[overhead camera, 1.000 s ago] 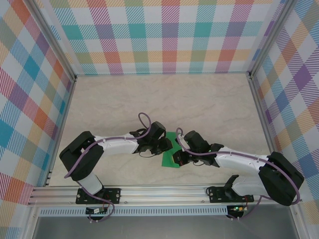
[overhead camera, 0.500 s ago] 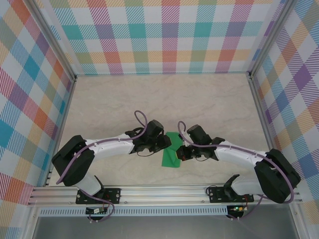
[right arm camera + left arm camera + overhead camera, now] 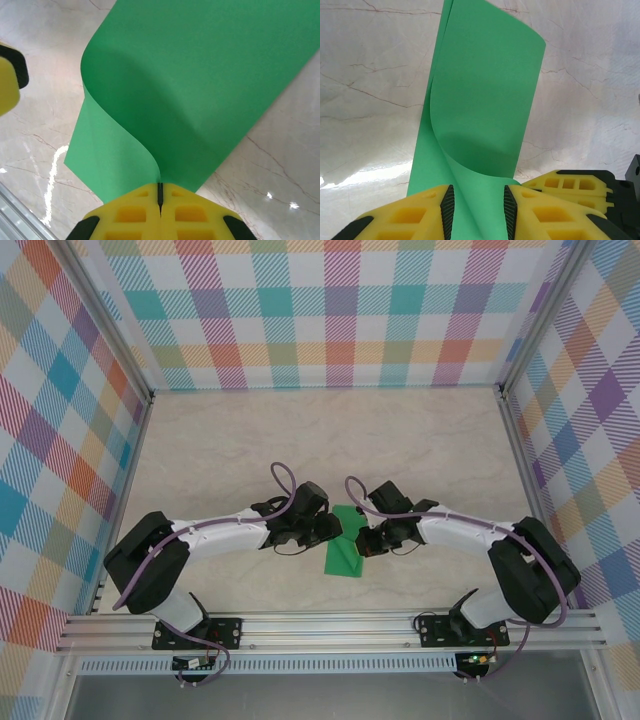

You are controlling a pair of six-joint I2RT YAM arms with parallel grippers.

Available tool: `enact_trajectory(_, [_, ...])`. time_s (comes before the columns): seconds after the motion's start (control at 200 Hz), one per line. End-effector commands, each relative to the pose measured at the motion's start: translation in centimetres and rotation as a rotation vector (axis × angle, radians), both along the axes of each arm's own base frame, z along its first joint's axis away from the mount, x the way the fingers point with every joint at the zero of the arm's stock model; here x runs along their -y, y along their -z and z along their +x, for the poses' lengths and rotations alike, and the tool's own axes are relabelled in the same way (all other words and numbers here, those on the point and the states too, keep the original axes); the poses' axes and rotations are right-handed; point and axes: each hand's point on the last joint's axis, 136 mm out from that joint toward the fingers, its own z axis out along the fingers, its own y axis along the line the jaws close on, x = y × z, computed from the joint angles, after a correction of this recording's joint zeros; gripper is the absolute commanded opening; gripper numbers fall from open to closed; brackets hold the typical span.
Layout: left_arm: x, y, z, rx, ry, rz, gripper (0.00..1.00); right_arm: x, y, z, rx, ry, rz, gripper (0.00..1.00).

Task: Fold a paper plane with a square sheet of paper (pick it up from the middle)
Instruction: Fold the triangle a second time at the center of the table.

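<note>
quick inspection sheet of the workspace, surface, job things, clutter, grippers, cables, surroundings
surface: pale marbled tabletop, glossy reflections
job's things: green square sheet of paper, curled over in a loose fold, not creased flat
clutter: nothing seen
grippers: right gripper shut on the sheet's edge; left gripper fingers apart, above the sheet's middle
cables: purple cables loop above both wrists, off the paper
surroundings: plaid walls; metal frame rail at the near edge
</note>
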Motion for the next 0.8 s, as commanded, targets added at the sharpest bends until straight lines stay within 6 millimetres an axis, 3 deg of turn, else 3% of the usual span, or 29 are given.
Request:
enact_trajectory(0.0, [0.5,-0.4,-0.9,-0.006,0.047,0.004,0.34,0.5,-0.1,0.9,0.014,-0.01,-0.041,0.02])
enact_trajectory(0.435, [1.3,-0.2,-0.9,-0.017,0.076,-0.008,0.31,0.5,0.7,1.9,0.009,-0.015,-0.085,0.03])
enact_trajectory(0.795, [2.3,0.2,-0.9,-0.035,0.095,-0.04,0.22,0.9,1.1,1.9,0.006,0.005,-0.107,0.04])
